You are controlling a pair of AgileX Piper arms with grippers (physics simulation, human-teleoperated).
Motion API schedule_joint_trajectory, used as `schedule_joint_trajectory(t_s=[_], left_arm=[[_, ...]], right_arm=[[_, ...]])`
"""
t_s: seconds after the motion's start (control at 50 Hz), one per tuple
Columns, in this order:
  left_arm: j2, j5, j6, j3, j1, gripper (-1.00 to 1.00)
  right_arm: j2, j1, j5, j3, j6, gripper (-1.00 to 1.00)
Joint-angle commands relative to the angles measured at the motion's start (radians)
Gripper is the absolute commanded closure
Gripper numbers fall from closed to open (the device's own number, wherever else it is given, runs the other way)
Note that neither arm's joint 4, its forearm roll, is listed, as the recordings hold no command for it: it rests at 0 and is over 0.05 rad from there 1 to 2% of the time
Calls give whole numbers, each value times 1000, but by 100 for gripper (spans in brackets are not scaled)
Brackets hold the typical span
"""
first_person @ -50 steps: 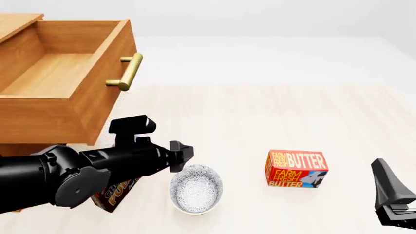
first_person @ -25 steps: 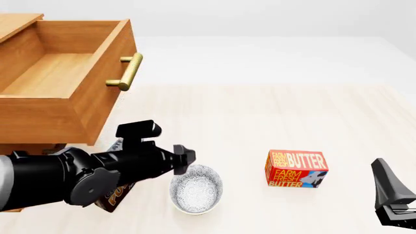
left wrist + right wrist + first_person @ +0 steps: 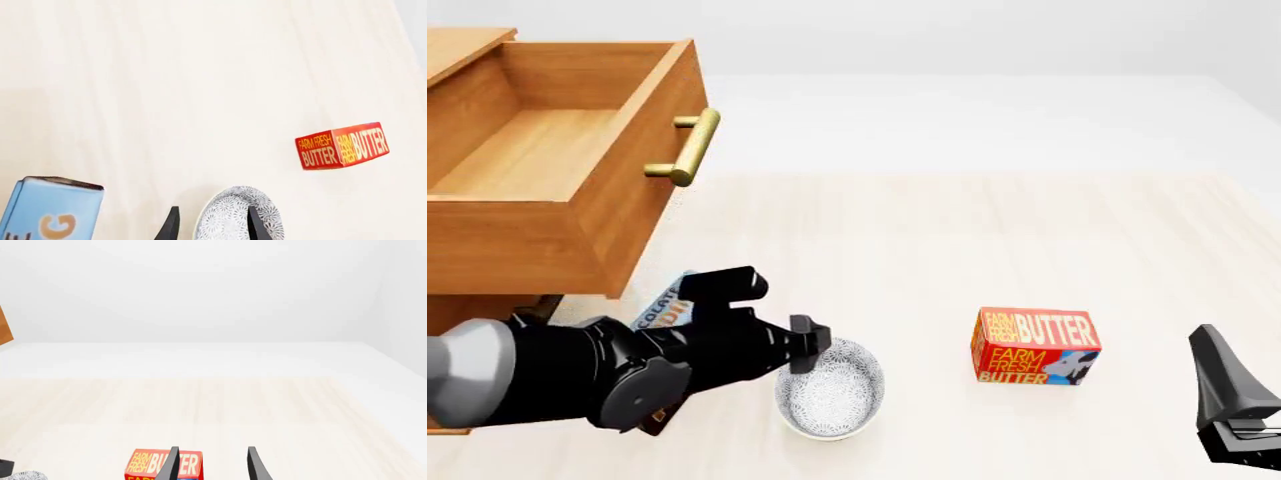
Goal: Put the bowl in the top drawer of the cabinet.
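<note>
The left gripper [image 3: 811, 340] sits low over the table at the left rim of the bowl [image 3: 831, 388], its two fingers spread apart. In the left wrist view one dark fingertip [image 3: 255, 223] lies over the bowl's [image 3: 237, 219] patterned inside while the other stands just outside the rim, so the jaws straddle the bowl's wall; whether they press on it cannot be told. The black left arm runs in from the near left edge, lying across a blue and brown box [image 3: 667, 312] that stands tilted on the table just left of the bowl. The bowl itself rests upright on the pale wooden table [image 3: 961, 240], near the front edge and a little left of centre.

To the right of the bowl, apart from it, stands the red butter box [image 3: 1036, 346]. The right gripper [image 3: 1233, 405] waits at the near right corner, well away from the bowl; the right wrist view shows its fingers parted with nothing between them and the butter box [image 3: 162, 465] beyond.

At the far left stands the cabinet [image 3: 461, 300], its top drawer [image 3: 561, 160] pulled open toward the right, bare inside, its brass handle [image 3: 687, 146] on the front.
</note>
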Motion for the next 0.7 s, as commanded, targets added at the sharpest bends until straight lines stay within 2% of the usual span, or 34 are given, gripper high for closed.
schedule_joint_trajectory(t_s=[0.02, 0.7], left_arm=[[24, -22, -22, 12, -7, -100], [136, -116, -75, 57, -57, -100]], right_arm=[[-2, 1, 0, 1, -1, -100], [-2, 1, 0, 1, -1, -100]])
